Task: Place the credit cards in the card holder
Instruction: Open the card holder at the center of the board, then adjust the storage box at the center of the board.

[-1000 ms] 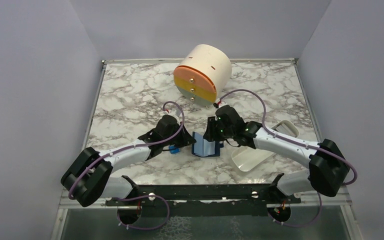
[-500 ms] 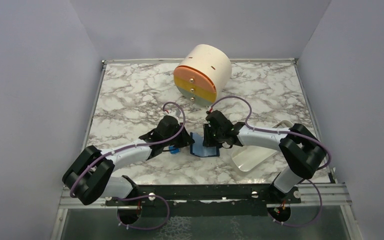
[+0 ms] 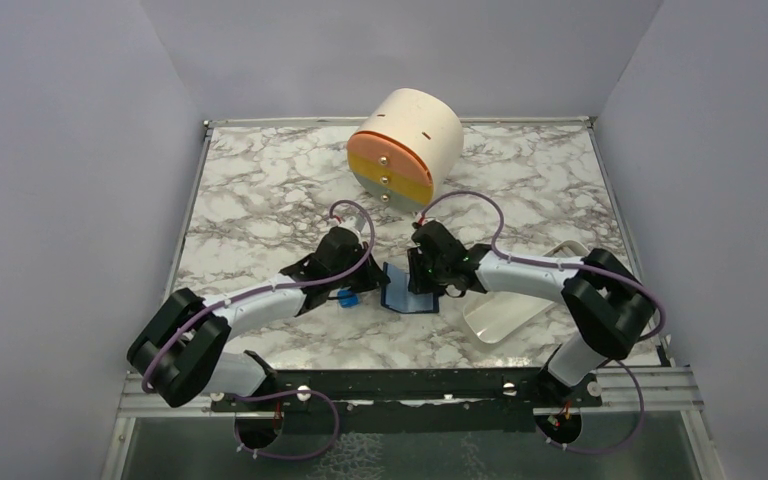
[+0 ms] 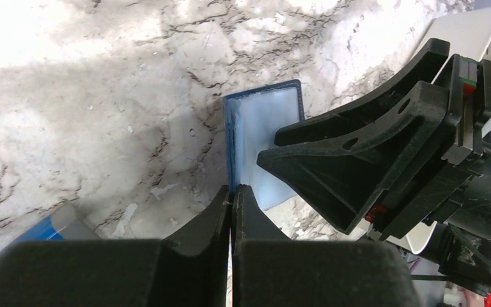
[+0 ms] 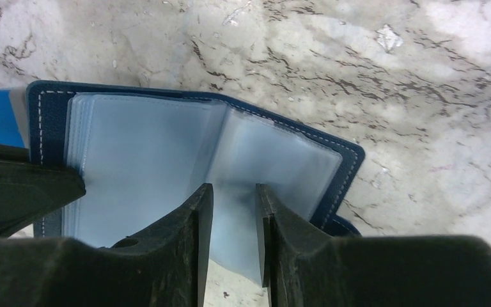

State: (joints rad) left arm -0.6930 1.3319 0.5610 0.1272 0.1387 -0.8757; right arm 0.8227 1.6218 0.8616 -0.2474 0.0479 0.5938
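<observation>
The card holder (image 3: 409, 299) lies open on the marble between both grippers, navy outside with pale blue-grey sleeves (image 5: 140, 153) inside. My left gripper (image 4: 231, 190) is shut on the edge of its left cover (image 4: 265, 128), which stands raised; from above this gripper (image 3: 376, 282) sits at the holder's left side. My right gripper (image 5: 233, 190) hovers over the sleeves with its jaws a finger-width apart and nothing between them; in the top view it (image 3: 423, 283) is right above the holder. The credit cards lie just left of the holder.
The bright blue credit cards lie under the left wrist. A white oblong tray (image 3: 505, 312) sits right of the holder. A cream drum with an orange and yellow face (image 3: 405, 145) stands at the back. Walls close in on both sides.
The right arm folded its elbow in and its gripper came down over the holder, its jaws narrowing a little. The left gripper kept its place on the cover.
</observation>
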